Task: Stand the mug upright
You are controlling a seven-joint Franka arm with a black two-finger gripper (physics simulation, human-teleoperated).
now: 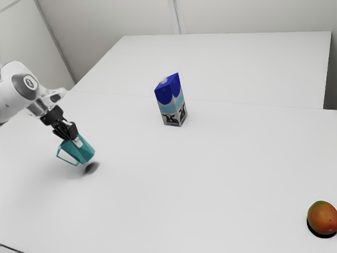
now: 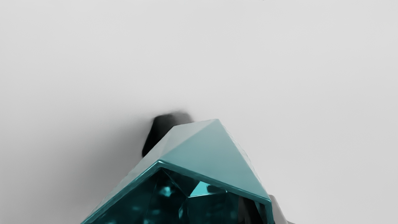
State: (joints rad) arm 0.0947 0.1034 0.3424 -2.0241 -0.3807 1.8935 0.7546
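The teal mug (image 1: 81, 153) hangs tilted above the table at the exterior view's left, with its handle toward that view's left and its shadow on the tabletop below. My gripper (image 1: 75, 138) is at its rim, shut on the mug's wall. In the wrist view the faceted mug (image 2: 211, 155) shows its outer side and part of its dark inside. There the gripper (image 2: 266, 211) has one dark finger inside the mug and a grey fingertip outside the same wall. Much of both fingers is hidden by the mug.
A blue and white milk carton (image 1: 171, 101) stands on the white table (image 1: 210, 174), farther back than the mug. A red-orange mango (image 1: 322, 217) lies near the exterior view's right edge. A wall (image 1: 242, 16) rises behind the table.
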